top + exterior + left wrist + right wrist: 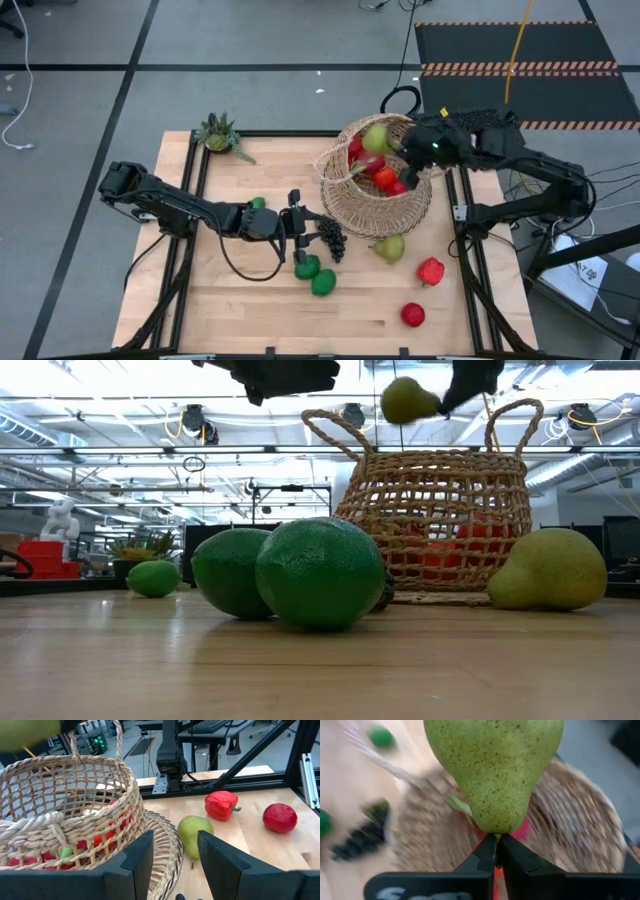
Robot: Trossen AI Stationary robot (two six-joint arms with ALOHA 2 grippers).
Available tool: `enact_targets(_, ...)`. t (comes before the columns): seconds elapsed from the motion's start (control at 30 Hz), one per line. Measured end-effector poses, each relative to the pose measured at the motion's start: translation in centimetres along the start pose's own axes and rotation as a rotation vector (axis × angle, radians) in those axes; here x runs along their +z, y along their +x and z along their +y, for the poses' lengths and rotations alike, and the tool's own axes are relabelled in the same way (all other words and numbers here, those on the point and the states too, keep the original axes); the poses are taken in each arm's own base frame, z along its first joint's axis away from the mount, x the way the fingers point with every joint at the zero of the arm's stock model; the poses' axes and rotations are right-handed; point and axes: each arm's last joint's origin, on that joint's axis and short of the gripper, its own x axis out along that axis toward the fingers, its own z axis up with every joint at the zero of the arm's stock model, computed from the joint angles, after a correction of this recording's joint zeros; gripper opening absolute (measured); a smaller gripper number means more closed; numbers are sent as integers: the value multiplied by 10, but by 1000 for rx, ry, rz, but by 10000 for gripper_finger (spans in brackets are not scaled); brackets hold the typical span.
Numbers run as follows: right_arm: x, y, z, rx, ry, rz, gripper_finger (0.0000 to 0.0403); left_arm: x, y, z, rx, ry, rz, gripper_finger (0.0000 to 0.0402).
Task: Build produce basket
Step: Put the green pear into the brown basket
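Right pincer [496, 851] clamped tight on a pear [495, 765] by its narrow tip, hanging over the basket [385, 195] w/ red fruit already inside. Basket sits right below that pincer, at the back of the table [250, 300]. Left pincer [297, 228] raised over mid-table, fingers parted, nothing in them, aimed at the basket side. Just by it: grapes [331, 237], two limes [315, 275]. Beyond it, 2nd pear [389, 248], red pepper [431, 271], red apple [413, 315].
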Motion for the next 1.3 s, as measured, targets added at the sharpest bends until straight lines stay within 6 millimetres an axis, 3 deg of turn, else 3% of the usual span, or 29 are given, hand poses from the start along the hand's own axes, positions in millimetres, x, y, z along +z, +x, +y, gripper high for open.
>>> enact_targets(0.37, 0, 74, -17, -150, -25, 468, 9, 0, 0, 0, 1, 1, 0, 157)
enact_targets(0.6, -1, 106, -20, -213, -48, 587, 9, 0, 0, 0, 1, 4, 1, 157)
enact_targets(0.73, -2, 114, -21, -286, -77, 605, 9, 0, 0, 0, 1, 5, 3, 157)
enact_targets(1.03, -3, 112, -24, -387, -113, 626, 12, -1, 0, 0, 1, 7, 7, 157)
enact_targets(1.3, -3, 112, -25, -416, -105, 617, 81, -1, 0, 0, 1, 8, 8, 157)
